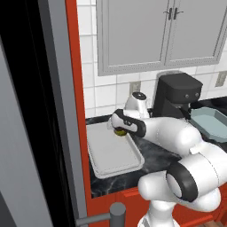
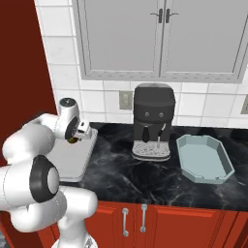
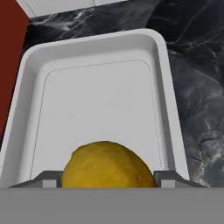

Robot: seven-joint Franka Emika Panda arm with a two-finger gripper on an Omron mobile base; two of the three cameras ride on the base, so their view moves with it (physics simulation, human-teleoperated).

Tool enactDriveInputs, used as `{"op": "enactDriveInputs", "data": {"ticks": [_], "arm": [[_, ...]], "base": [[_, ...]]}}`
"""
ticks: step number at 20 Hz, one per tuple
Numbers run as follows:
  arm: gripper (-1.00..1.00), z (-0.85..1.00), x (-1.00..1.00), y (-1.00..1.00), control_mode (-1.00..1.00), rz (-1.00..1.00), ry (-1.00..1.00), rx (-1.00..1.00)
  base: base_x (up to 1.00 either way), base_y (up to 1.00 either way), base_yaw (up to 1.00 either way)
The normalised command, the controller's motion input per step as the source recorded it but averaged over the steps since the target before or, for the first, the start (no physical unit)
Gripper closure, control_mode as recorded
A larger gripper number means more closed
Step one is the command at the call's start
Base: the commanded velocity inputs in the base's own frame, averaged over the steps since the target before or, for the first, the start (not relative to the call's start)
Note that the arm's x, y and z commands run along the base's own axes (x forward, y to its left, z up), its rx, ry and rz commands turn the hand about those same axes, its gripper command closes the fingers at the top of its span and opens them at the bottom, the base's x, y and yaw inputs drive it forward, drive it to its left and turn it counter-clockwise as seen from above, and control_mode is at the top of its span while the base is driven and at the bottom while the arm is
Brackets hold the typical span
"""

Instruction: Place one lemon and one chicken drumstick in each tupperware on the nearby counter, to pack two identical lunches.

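My gripper [image 3: 107, 178] is shut on a yellow lemon [image 3: 107, 166] and holds it just above the whitish-grey tupperware [image 3: 96, 96], over that tray's middle. From the left base camera the lemon [image 1: 119, 131] hangs under the hand [image 1: 120, 124] above the grey tupperware [image 1: 111, 155] at the counter's left end. The right base camera has the lemon [image 2: 73, 140] over the same tupperware [image 2: 72, 162]. The pale blue tupperware [image 2: 203, 160] [image 1: 213, 122] lies empty to the right. No chicken drumstick is in view.
A black coffee machine [image 2: 154, 116] [image 1: 177, 95] stands at the back between the two trays on the black marbled counter [image 2: 126, 174] [image 3: 192, 87]. A red side wall [image 1: 75, 88] borders the counter's left end. Grey wall cabinets [image 2: 160, 34] hang above.
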Motion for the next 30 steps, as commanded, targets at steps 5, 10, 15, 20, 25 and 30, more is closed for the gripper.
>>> {"op": "enactDriveInputs", "data": {"ticks": [5,10,15,20,25,30], "arm": [[1.00,-0.39,0.54,0.27,-1.00,0.00,0.09,0.00],[1.00,-0.36,0.47,0.23,-1.00,0.00,0.03,0.00],[-1.00,-0.03,0.09,0.07,-1.00,0.00,0.00,0.00],[-1.00,0.02,-0.04,0.00,-1.00,0.00,-0.02,0.00],[-1.00,0.00,-0.01,0.00,-1.00,-0.01,-0.07,0.00],[-1.00,0.39,-0.86,-0.39,-1.00,-0.01,-0.07,0.00]], "base": [[0.00,0.00,0.00],[0.00,0.00,0.00],[0.00,0.00,0.00],[0.00,0.00,0.00],[0.00,0.00,0.00],[0.00,0.00,0.00]]}}
